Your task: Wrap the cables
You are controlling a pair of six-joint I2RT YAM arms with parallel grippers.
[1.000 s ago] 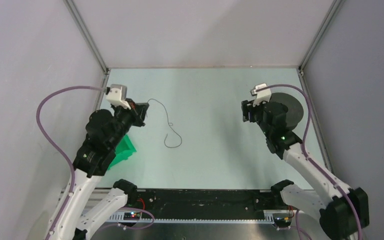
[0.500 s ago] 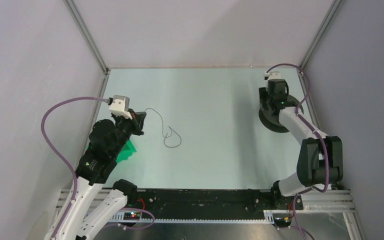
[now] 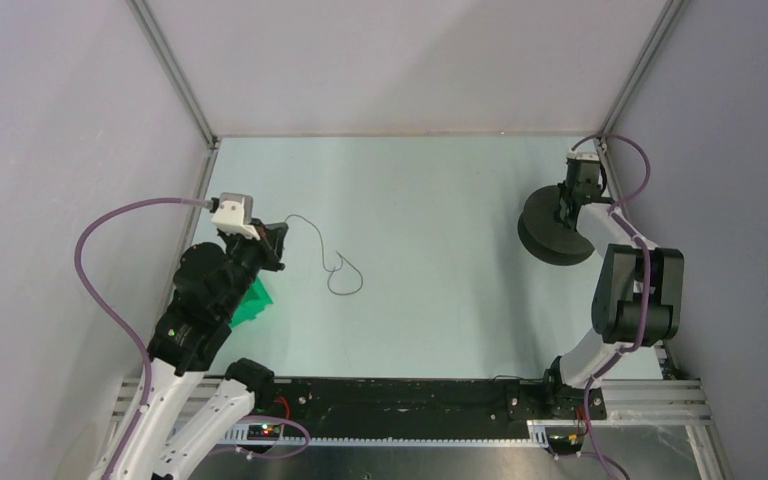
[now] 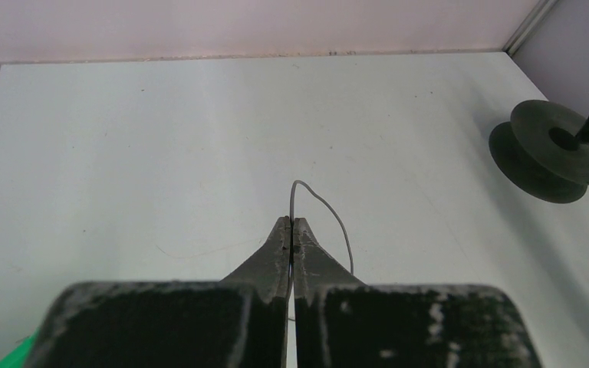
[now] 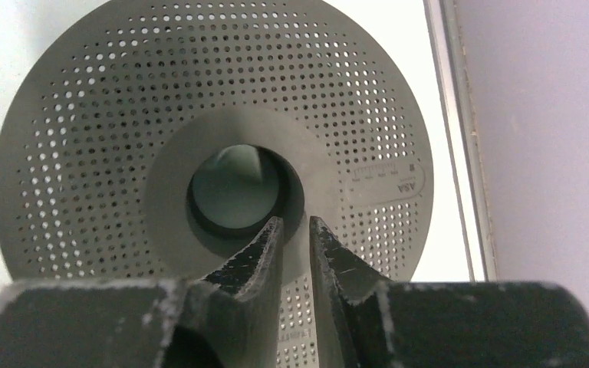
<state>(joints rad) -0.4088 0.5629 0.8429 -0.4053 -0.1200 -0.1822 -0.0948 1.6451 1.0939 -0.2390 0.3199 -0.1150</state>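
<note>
The cable [image 3: 345, 275] is a thin black wire curling on the table left of centre. My left gripper [image 3: 278, 240] is shut on one end of it. In the left wrist view the cable [image 4: 330, 216] arcs out of the closed tips of the left gripper [image 4: 292, 221]. The dark grey spool [image 3: 545, 230] sits at the far right, tipped up towards my right gripper [image 3: 566, 205]. In the right wrist view the right gripper [image 5: 295, 221] is closed to a narrow gap across the ring round the centre hole of the spool [image 5: 123, 115]. The spool also shows in the left wrist view [image 4: 537, 157].
A green object [image 3: 253, 300] lies under my left arm near the left wall. The enclosure's right wall and frame post [image 3: 615, 110] stand close behind my right wrist. The black base rail [image 3: 400, 400] runs along the near edge.
My right arm has swung from the middle right to the back right corner, over the spool, which now stands tipped. My left gripper has shifted slightly, still holding the cable end.
</note>
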